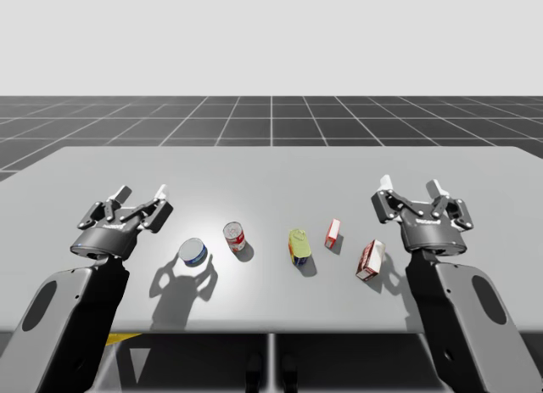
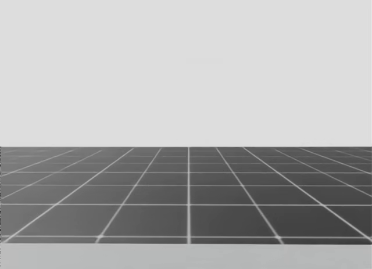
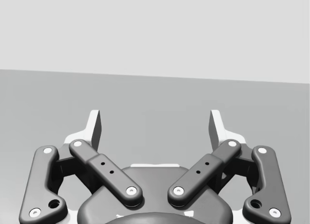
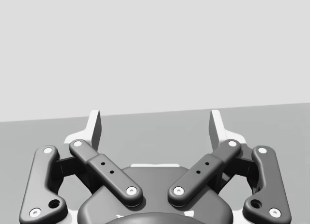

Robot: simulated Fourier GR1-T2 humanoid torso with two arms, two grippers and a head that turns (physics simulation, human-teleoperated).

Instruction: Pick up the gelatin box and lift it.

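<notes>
Surface (image 1: 441, 168) carries all items. Your left tool (image 1: 142, 190) and right tool (image 1: 411, 185) hover with jaws spread wide, nothing held. Approach step not yet begun. Gelatin box (image 1: 333, 233), judged to be the small red one, stands between yellow-green container (image 1: 298, 246) and red-white box (image 1: 370, 259). Next: bring right tool over it, lower, close.

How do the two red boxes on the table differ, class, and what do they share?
Size: the small red box is smaller than the red and white box. Colour: the small one looks nearly all red; the larger shows much white. Place: the larger sits closer to my right gripper; the small one further back. Both rest on the table, ungrasped.
</notes>
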